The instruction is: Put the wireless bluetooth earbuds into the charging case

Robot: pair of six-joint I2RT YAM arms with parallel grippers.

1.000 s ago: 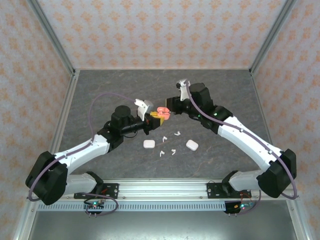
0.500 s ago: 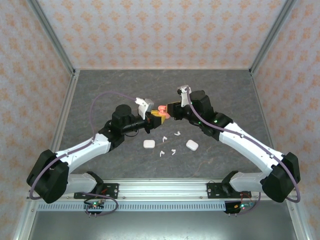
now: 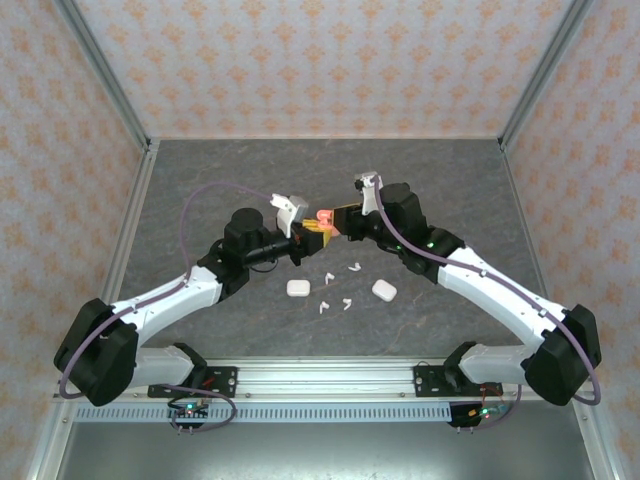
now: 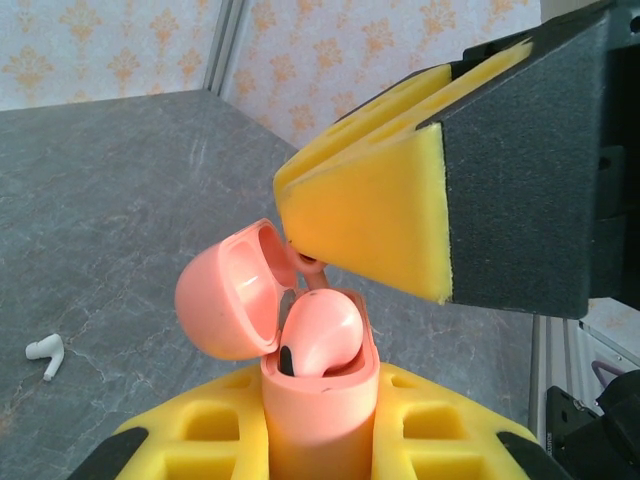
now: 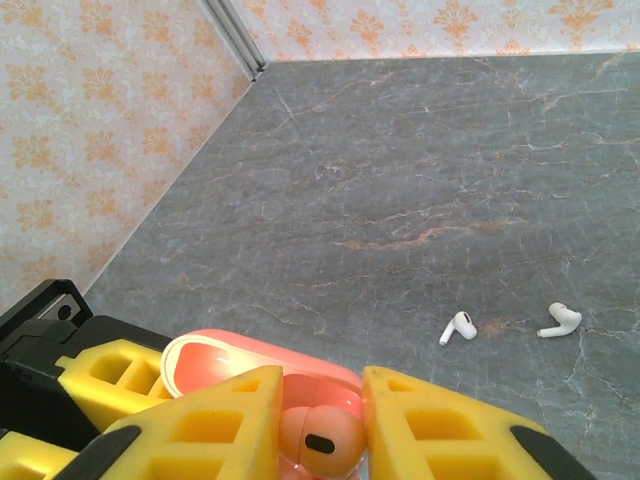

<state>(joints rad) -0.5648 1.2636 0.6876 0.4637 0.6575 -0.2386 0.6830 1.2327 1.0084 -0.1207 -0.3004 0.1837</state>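
Over the last second the right tool (image 3: 343, 219) has slid in toward the middle of the overhead frame. It now sits hard up against the salmon-pink charging case (image 4: 318, 425), where a small gap lay between them before. The left tool (image 3: 311, 236) has stayed put, clamped tight around the case's body with the lid (image 4: 225, 300) hinged back. That suggests the insertion is near its end: a pink earbud (image 4: 322, 335) sits in the case's mouth with its rounded head proud of the rim, so it probably needs a final press before the lid can shut. The right tool's pads (image 5: 255, 410) stand narrowly apart, and from its own wrist the pink earbud shows in the gap between them, but whether they pinch it or merely frame it I cannot tell. From the left wrist the one visible pad hangs just above the bud, apart from it. A small pink bit under that pad's tip is too unclear to name. White earbuds (image 3: 346, 303) and two white cases (image 3: 298, 288) lie on the counter (image 3: 450, 180) below centre. The case's second socket is hidden.
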